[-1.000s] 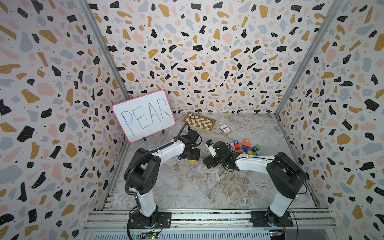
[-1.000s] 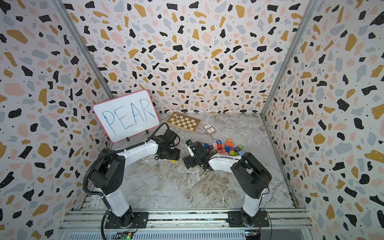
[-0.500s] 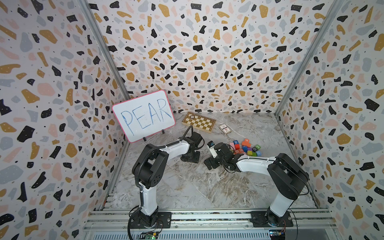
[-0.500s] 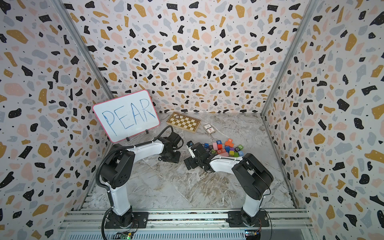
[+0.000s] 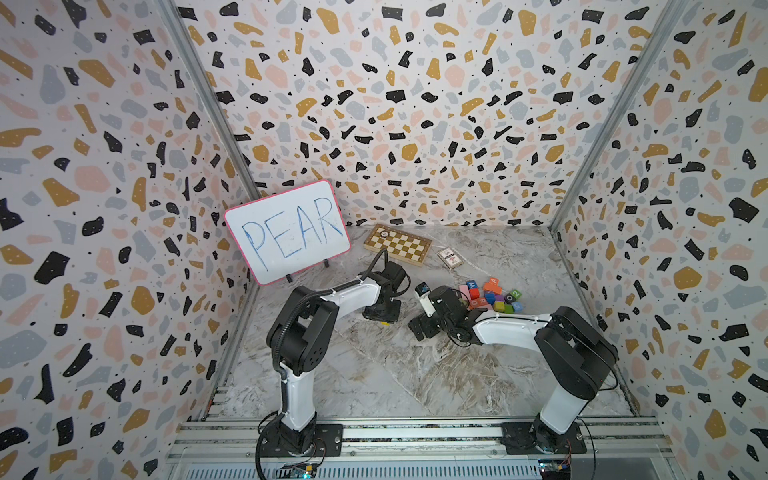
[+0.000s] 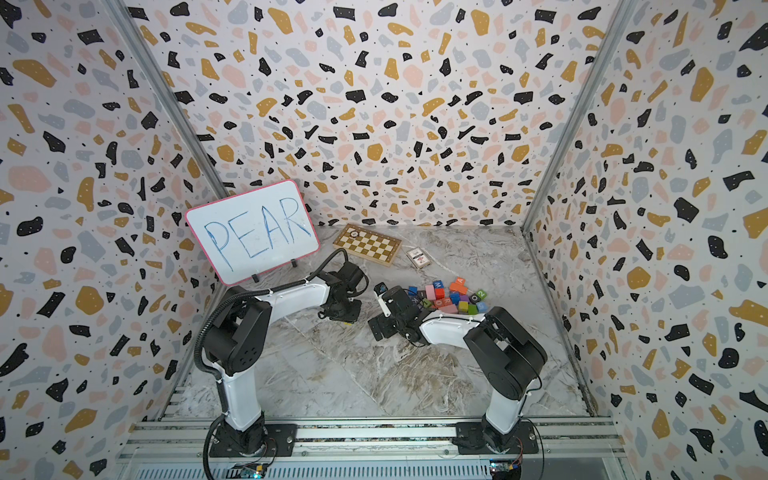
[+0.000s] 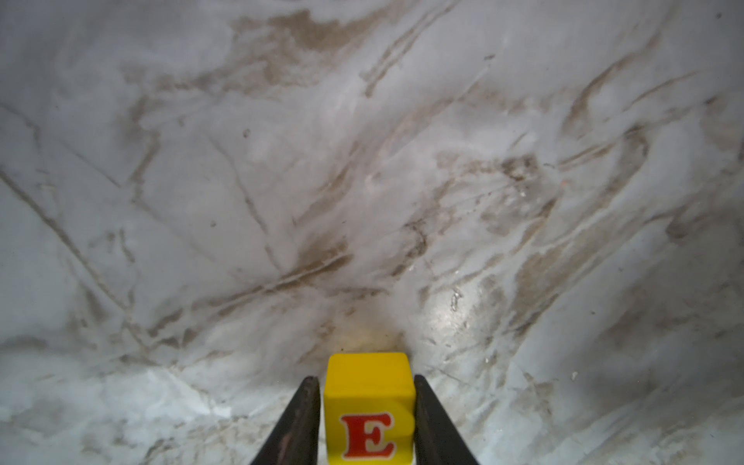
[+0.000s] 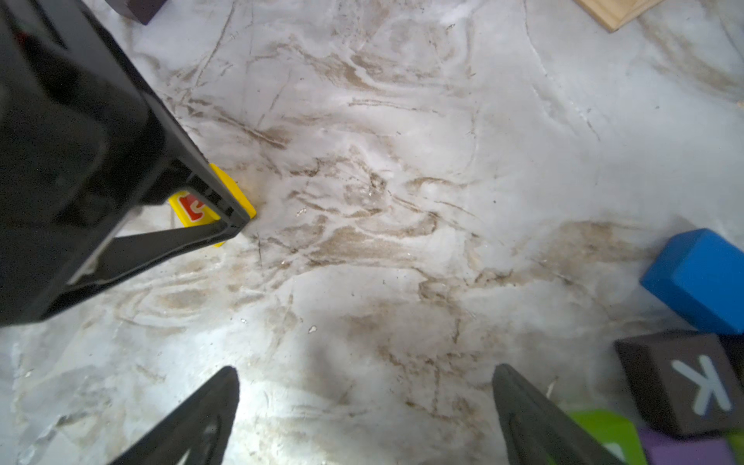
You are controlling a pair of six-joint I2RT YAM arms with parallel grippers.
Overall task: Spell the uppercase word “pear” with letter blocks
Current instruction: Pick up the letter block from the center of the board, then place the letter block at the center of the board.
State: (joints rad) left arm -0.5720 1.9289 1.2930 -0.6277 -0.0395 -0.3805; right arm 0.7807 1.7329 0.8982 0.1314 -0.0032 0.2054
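At the far left a white whiteboard with a pink rim [image 5: 286, 232], lettered PEAR in blue, stands close to the foot of the left wall. Just right of it the left gripper [image 7: 364, 378] points down at the grey marbled worktop [image 5: 374, 374]. Its black fingers [image 7: 302, 422] are clamped on two opposite sides of the yellow cube with a red E [image 7: 368, 398], which sits on the worktop with the E toward the wrist camera.

A stretch of bare worktop separates this cube from the right gripper [image 8: 364, 374], whose fingers [image 8: 535, 422] stand wide apart with nothing between them. Near one of them lie a dark cube with a pale K [image 8: 684, 382] and a plain blue block [image 8: 700, 277], the near edge of a heap of small coloured cubes [image 5: 498, 307]. The orange cube with a white A [image 5: 493, 283] lies at the heap's far side; the other letters are too small to read.

Behind, a wooden chessboard [image 5: 397, 247] and a pack of cards [image 5: 450, 257] lie near the back wall. From the grippers forward to the metal rail [image 5: 415, 434] the worktop is bare, and a free strip runs between the heap and the right wall.
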